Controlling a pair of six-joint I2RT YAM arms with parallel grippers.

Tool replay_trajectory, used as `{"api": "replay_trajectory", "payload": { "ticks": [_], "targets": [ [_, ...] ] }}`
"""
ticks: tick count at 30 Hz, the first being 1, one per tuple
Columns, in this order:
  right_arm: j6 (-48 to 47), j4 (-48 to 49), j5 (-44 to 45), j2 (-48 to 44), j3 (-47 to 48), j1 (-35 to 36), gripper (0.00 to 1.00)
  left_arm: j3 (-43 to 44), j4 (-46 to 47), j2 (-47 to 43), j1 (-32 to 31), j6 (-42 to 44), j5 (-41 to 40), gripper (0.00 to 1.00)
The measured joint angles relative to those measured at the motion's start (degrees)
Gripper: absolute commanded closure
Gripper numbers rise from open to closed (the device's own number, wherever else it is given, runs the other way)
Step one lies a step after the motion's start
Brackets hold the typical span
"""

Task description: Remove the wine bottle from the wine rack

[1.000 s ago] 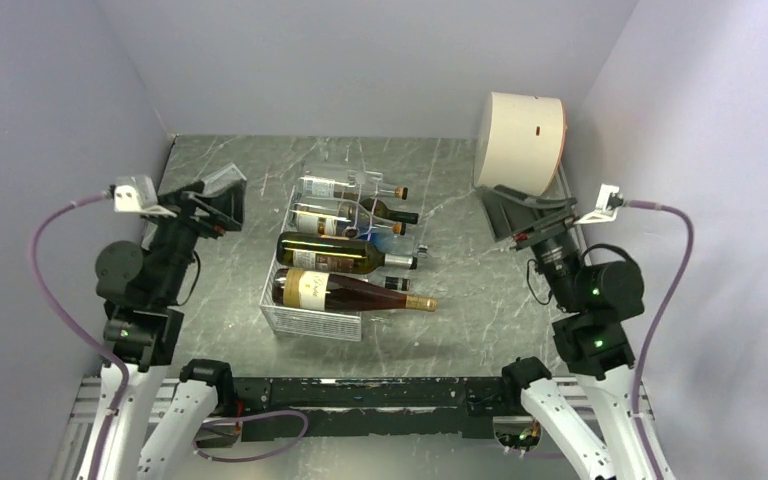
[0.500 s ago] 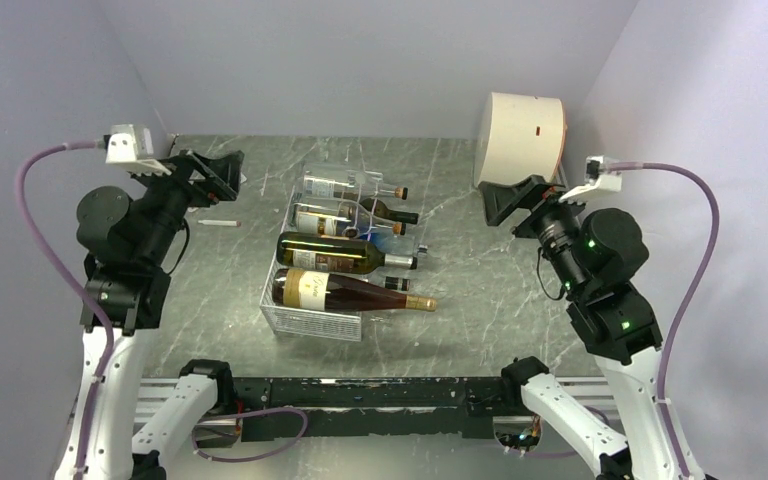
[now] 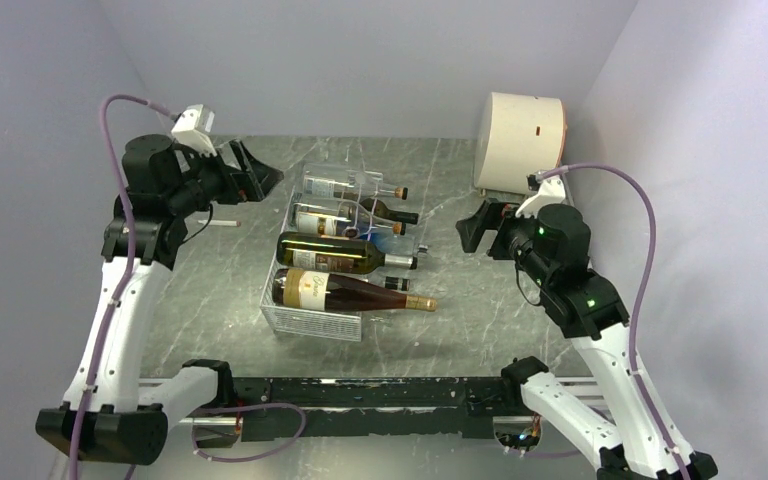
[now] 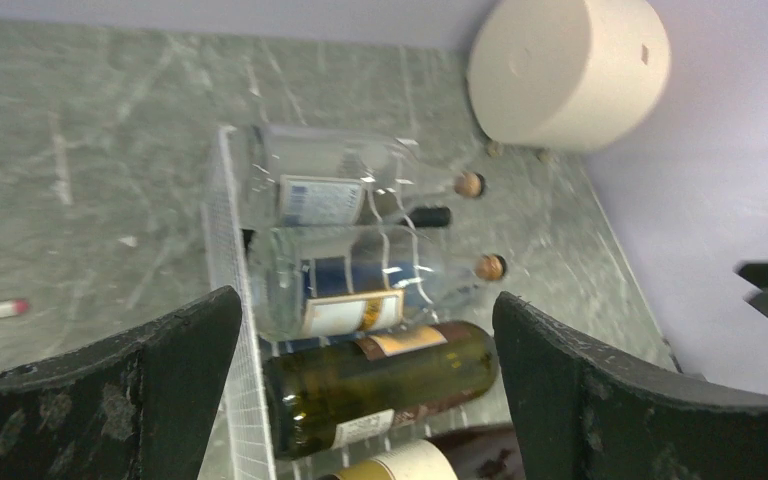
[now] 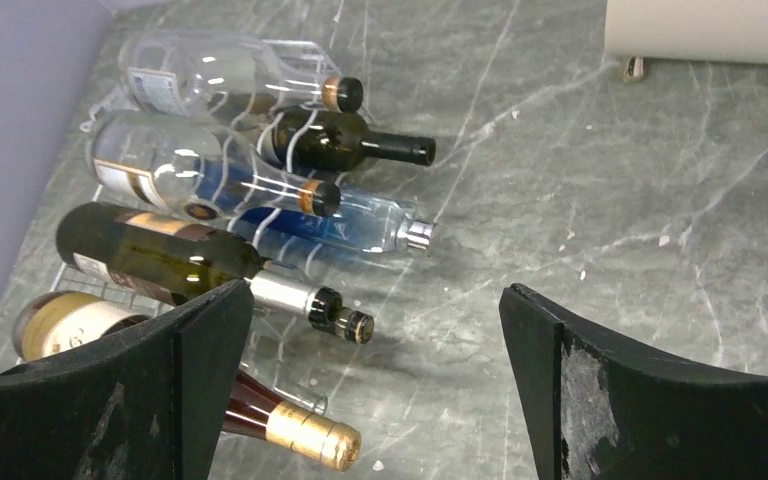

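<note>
- The left gripper [image 4: 365,298] has its jaws spread fully wide and holds nothing. It hangs in the air at about 10 o'clock from the wine rack [image 3: 310,322] and looks down on the bottles.
- The right gripper [image 5: 376,288] is also fully spread and empty. It hangs above the table [image 3: 460,320] at 3 o'clock from the rack, with its fingers towards the bottle necks.
- Both grippers are apart from every bottle.
- The rack lies in the middle of the table, and its long side runs from 6 to 12 o'clock.
- The bottles lie on their sides across it, with their necks towards 3 o'clock.
- At the 6 o'clock end lies the gold-foil bottle [image 3: 350,292], whose neck reaches out past the rack.
- Next towards 12 o'clock is the dark green bottle [image 3: 340,255], then two clear bottles [image 3: 335,185] over other bottles.
- The cream drum [image 3: 520,140] stands at 2 o'clock from the rack.
- A small white stick [image 3: 222,224] lies at 9 o'clock.
</note>
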Motion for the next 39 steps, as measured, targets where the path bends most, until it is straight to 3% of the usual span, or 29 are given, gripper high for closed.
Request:
{"api": "replay_trajectory", "payload": {
  "ticks": [5, 11, 19, 24, 31, 39],
  "targets": [
    [-0.68, -0.68, -0.02, 1.18, -0.39, 0.0, 0.0, 0.9, -0.92, 2.6, -3.08, 0.42, 5.92, 0.01],
    [-1.18, -0.66, 0.46, 0.74, -0.39, 0.04, 0.0, 5.4, -1.27, 6.21, -19.91, 4.33, 5.31, 0.01],
    [1.36, -0.83, 8.5, -2.43, -0.39, 0.09, 0.0, 12.9, -5.11, 15.61, -44.17, 15.19, -8.37, 0.01],
    [2.05, -2.1, 13.55, -3.78, -0.39, 0.11, 0.0, 15.41, -8.68, 22.95, -55.45, 23.19, -16.28, 0.01],
    [1.36, -3.61, 19.02, -6.95, -0.35, 0.09, 0.0, 15.54, -12.83, 29.14, -63.49, 31.87, -20.48, 0.01],
    [0.09, -3.69, 21.31, -10.38, -0.17, 0.11, 0.0, 15.65, -16.09, 34.6, -65.68, 37.22, -21.44, 0.01]
  ]
}}
